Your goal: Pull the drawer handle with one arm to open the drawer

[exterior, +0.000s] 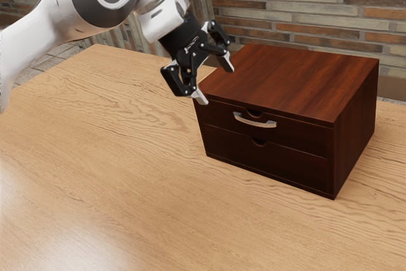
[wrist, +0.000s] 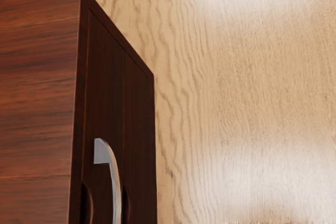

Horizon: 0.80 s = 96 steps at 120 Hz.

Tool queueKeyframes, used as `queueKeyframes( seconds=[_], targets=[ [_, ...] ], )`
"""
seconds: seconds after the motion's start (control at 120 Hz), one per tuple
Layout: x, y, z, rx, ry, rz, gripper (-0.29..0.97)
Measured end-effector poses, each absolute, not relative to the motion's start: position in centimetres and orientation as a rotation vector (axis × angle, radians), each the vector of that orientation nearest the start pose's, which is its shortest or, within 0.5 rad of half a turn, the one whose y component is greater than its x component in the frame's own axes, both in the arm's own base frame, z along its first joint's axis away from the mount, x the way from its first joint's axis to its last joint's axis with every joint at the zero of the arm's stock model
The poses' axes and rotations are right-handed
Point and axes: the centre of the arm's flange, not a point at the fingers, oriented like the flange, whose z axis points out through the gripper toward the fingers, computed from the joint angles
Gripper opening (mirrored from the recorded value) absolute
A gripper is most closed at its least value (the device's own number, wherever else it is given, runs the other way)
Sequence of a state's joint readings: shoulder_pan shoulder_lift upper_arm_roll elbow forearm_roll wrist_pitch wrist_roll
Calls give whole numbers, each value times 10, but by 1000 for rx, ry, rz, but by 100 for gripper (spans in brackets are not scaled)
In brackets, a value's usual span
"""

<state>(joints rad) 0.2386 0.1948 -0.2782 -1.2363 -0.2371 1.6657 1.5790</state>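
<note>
The black two-finger gripper (exterior: 213, 80) hangs open and empty at the dark wooden drawer cabinet's (exterior: 298, 77) top front corner. The curved silver drawer handle (exterior: 254, 120) sits near, below it, untouched.

The upper drawer (exterior: 298, 133), of dark reddish wood, sits shut. Its curved silver handle (exterior: 254, 120) lies horizontal, centred near the drawer's top edge.

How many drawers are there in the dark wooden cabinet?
2. The upper drawer carries the silver handle; the lower drawer sits directly beneath it. Other sides of the cabinet are hidden.
</note>
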Motion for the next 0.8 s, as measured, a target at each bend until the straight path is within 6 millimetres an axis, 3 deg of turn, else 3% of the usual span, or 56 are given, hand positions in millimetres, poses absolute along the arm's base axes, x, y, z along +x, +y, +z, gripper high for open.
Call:
queueKeyframes(
  seconds=[0.1, 0.175, 0.3, 0.4, 0.525, 0.8],
  targets=[
    [604, -35, 674, -2060, 2288, -582, 68],
    [577, -58, 677, -1954, 2282, -561, 68],
    [555, -93, 676, -1823, 2292, -569, 68],
    [561, -71, 664, -1848, 2232, -571, 68],
    [586, -48, 635, -1886, 2162, -608, 65],
    [607, -27, 620, -1897, 2004, -696, 58]
  ],
)
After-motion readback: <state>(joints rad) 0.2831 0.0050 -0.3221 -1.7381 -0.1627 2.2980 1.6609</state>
